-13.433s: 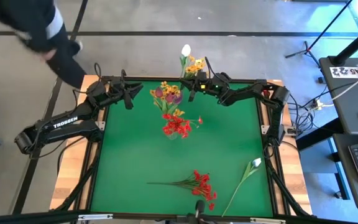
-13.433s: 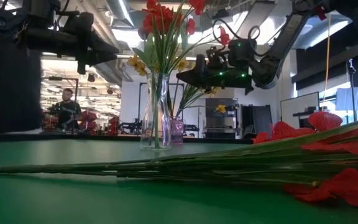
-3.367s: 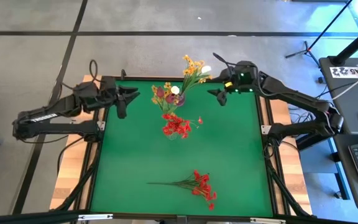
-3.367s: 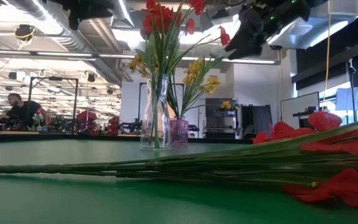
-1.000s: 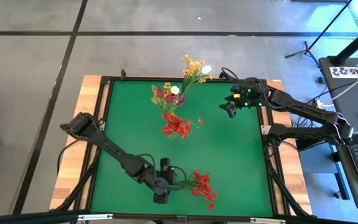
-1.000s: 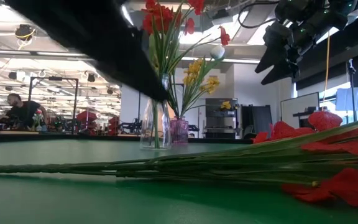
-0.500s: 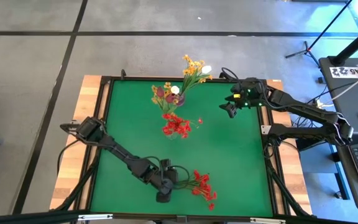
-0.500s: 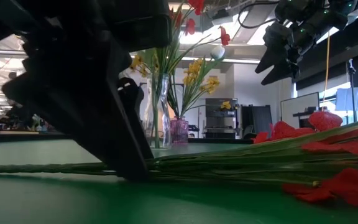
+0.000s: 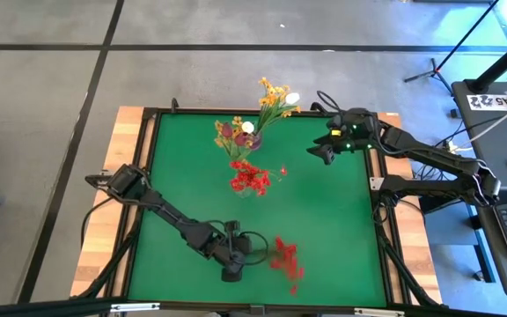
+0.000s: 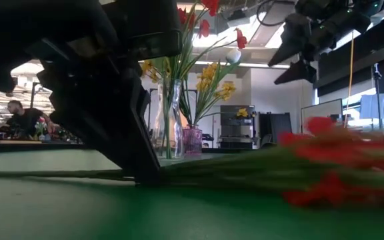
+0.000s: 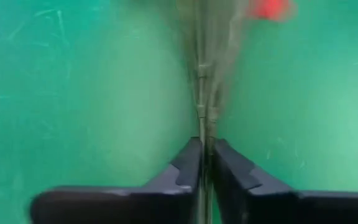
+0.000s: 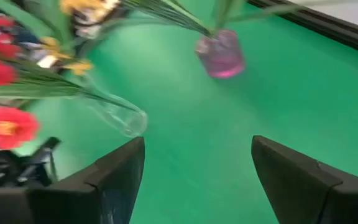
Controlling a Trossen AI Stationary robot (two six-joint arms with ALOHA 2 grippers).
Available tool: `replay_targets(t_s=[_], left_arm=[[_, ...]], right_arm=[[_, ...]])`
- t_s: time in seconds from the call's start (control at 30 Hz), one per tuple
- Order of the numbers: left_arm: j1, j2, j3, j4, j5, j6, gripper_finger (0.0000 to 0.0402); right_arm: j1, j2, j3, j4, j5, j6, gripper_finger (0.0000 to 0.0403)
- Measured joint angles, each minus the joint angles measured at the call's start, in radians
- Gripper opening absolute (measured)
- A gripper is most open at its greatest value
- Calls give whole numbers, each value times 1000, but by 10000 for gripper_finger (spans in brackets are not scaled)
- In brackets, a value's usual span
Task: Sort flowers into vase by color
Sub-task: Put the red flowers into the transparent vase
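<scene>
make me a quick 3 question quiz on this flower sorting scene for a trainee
1. True or false: the left gripper is shut on the stems of the red spray.
2. Which gripper is open: A) left B) right?
3. Fill in: beyond the right gripper stand a clear vase and a small ____ vase.

Key: 1 true; 2 B; 3 pink
</scene>
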Motion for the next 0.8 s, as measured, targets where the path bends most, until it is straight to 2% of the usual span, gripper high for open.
replay_targets(t_s=[0.07, 0.17, 0.4, 0.63, 0.7, 0.8], left_arm=[[0, -21, 3, -29, -6, 1, 13], [1, -55, 25, -77, -20, 9, 12], [-38, -214, 76, -150, -155, 80, 4], [-128, -456, 82, -188, -424, 162, 2], [-146, -522, 82, -176, -471, 200, 2], [-154, -611, 82, -148, -486, 249, 2]], right_arm=[[0, 0, 0, 32, -28, -1, 293], [0, 0, 0, 52, -32, -2, 293], [0, 0, 0, 70, -64, -3, 293], [0, 0, 0, 76, -75, -9, 293], [0, 0, 0, 76, -75, -17, 293], [0, 0, 0, 78, -74, -18, 293]])
